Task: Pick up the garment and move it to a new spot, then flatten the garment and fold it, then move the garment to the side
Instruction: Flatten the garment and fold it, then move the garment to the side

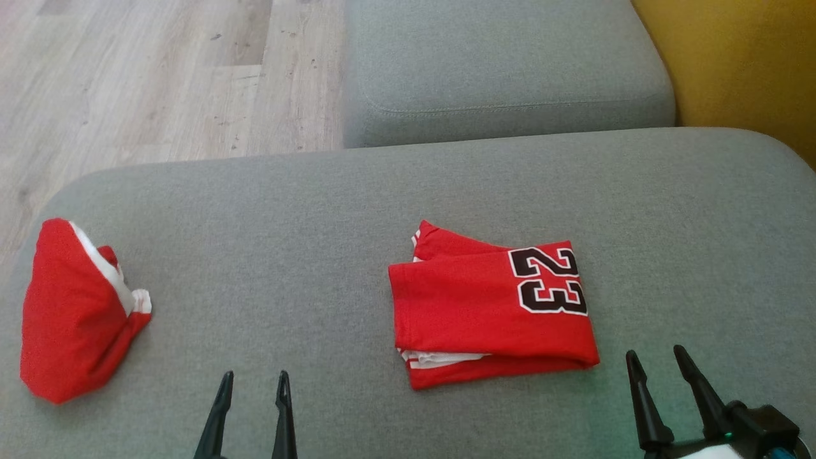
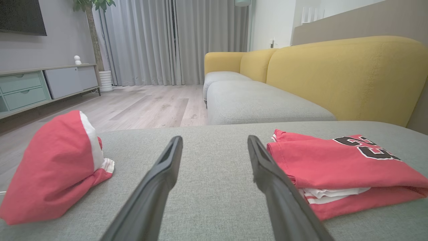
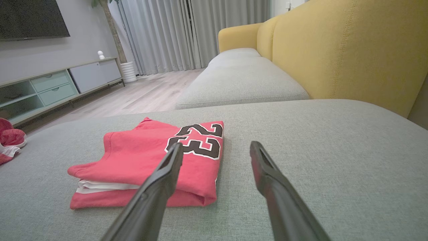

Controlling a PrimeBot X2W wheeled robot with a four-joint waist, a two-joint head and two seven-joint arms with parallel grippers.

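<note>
A folded red garment (image 1: 491, 309) with a black "23" and white trim lies flat on the grey sofa cushion (image 1: 319, 210), near the middle. The same folded garment (image 2: 337, 167) sits just right of my left fingers, and it (image 3: 150, 160) lies left of and partly behind my right fingers. A second, bunched red and white garment (image 1: 73, 312) stands crumpled at the cushion's left end, seen too as a heap (image 2: 57, 167). My left gripper (image 1: 254, 384) is open at the bottom, between both garments. My right gripper (image 1: 655, 358) is open just right of the folded piece. Neither holds anything.
A second grey cushion (image 1: 503, 70) lies beyond, with the yellow backrest (image 1: 746, 64) on the right. Wooden floor (image 1: 146, 76) drops off past the cushion's far left edge. A TV cabinet (image 2: 40, 87) and curtains (image 2: 174, 40) stand far across the room.
</note>
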